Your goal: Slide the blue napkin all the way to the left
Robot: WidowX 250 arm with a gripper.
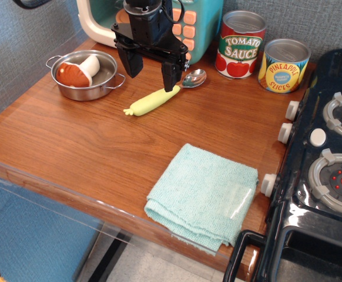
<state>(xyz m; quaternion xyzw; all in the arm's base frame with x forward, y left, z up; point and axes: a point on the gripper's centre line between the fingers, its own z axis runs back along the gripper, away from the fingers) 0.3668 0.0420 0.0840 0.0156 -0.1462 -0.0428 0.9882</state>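
Blue napkin lies untouched at the surface's front right corner, overhanging the front edge. Left to right: the steel pot sits back-left, and the pincer hangs open and empty above the spoon. A careless leftward push could bunch the cloth or drag it off the front edge.

A single view looks down steeply from above the front edge of the tabletop, facing the back wall at 12 o'clock. It stands fairly near, with the stove cut off at 3 o'clock.
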